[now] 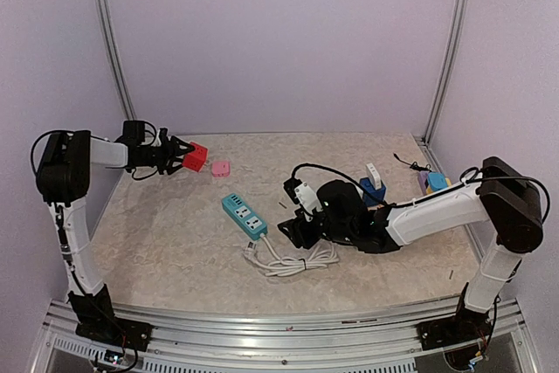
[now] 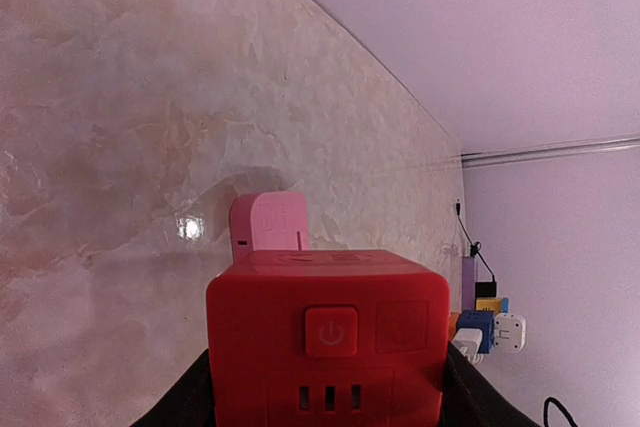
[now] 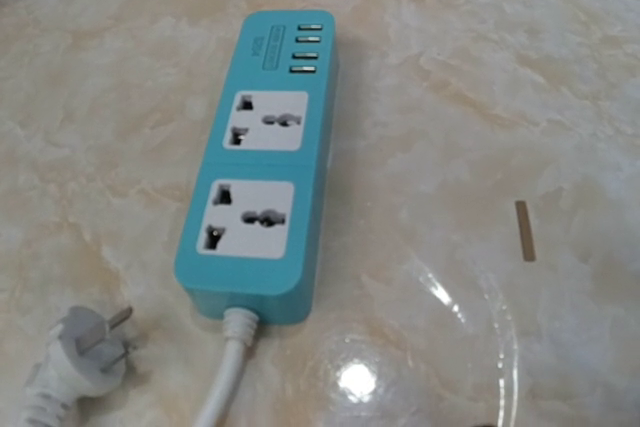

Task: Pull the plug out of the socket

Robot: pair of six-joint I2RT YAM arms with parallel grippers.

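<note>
Top view: teal power strip (image 1: pixel 244 215) lies mid-table and serves as the reference. Its white cord (image 1: pixel 293 261) is coiled off the strip's near right end. Far left of the strip, the left gripper (image 1: pixel 185 158) is clamped on the red cube socket (image 1: pixel 196 156). The pink plug (image 1: pixel 220 167) lies on the table beyond the strip's far end, beside the cube with a small gap between them, not touching. The right gripper (image 1: pixel 295 230) sits low, just right of the strip. Its jaw spacing: open, but how far cannot tell.

Left wrist view: dark fingers (image 2: pixel 190 402) press both flanks of the cube, whose power-button face is toward the camera. The pink plug rests on the table beyond it.

Right wrist view: the strip lies left of centre, with two socket faces exposed and four USB ports at the far end. The cord's own white pronged plug (image 3: pixel 88 342) lies by the strip's near left corner.
</note>
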